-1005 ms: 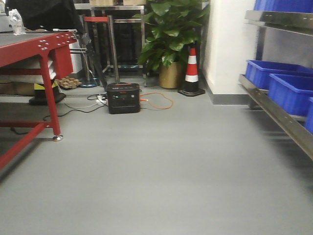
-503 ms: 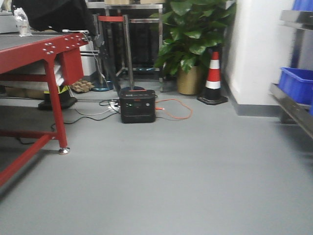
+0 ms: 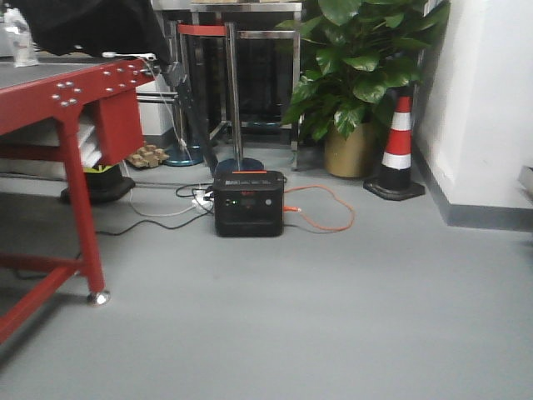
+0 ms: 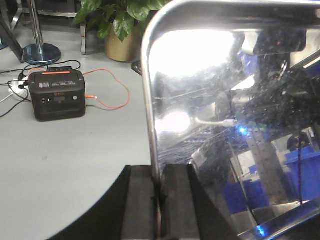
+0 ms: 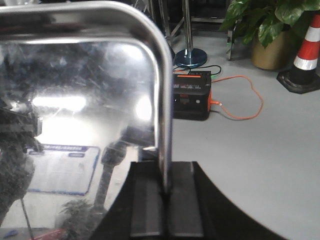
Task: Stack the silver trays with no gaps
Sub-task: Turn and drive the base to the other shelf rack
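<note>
A silver tray [image 4: 210, 100] fills the right of the left wrist view, held off the floor with its shiny face mirroring the room. My left gripper [image 4: 159, 200] is shut on its left rolled rim. In the right wrist view a silver tray [image 5: 85, 100] fills the left, and my right gripper [image 5: 166, 200] is shut on its right rim. I cannot tell for sure whether both hold the same tray. No gripper or tray shows in the front view.
A red metal table [image 3: 67, 92] stands at left on levelling feet. A black power station [image 3: 248, 204] with an orange cable [image 3: 329, 212] sits on the grey floor ahead. Behind are a potted plant [image 3: 358, 75], a traffic cone [image 3: 398, 150], a stanchion [image 3: 233, 92] and a white wall [image 3: 491, 100].
The front view has swung left and moved closer. The power station, plant and cone have shifted right and grown. The blue bins and steel shelf have left the frame on the right.
</note>
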You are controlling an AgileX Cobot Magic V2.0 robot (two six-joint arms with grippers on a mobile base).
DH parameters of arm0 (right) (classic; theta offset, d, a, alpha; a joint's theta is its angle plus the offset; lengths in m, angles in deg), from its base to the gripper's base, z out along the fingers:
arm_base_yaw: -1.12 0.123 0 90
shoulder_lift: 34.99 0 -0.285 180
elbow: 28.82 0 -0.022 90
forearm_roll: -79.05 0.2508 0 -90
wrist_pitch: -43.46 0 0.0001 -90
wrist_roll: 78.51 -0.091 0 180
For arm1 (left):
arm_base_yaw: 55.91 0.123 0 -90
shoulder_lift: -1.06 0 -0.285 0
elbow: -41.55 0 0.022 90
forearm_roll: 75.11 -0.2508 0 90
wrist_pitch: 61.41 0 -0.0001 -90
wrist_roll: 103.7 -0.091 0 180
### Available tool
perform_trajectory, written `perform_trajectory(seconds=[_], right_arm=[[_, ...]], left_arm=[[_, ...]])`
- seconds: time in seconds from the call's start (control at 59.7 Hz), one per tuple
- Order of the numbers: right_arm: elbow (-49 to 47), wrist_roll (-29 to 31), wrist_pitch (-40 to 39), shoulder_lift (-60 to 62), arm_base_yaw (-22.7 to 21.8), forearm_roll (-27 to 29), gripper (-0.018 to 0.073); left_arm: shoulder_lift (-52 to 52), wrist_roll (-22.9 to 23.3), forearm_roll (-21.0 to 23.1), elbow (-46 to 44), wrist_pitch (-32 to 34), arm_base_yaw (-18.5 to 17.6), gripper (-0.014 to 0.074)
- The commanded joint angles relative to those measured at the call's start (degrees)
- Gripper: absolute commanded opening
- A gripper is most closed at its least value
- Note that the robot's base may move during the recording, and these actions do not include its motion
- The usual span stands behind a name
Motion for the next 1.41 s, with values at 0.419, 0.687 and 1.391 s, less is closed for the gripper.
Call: perform_trajectory(seconds=[0.419,0.687,1.391], right_arm=[[-0.7,0.2,-3.2,0.3,1.0,3.3,-0.008],[-0.7,0.2,-3.3,0.3,1.0,3.3,-0.008],[-0.7,0.2,-3.4,0.3,1.0,3.3,-0.008]], left_arm=[[0.3,-0.1,3.2,-0.4,4.8,-1.2,-0.0019],[0.3,-0.1,3.2,-0.4,4.8,-1.2,-0.0019],[0.2,-0.1,2.3,-0.4,4.8,-1.2,-0.0019]])
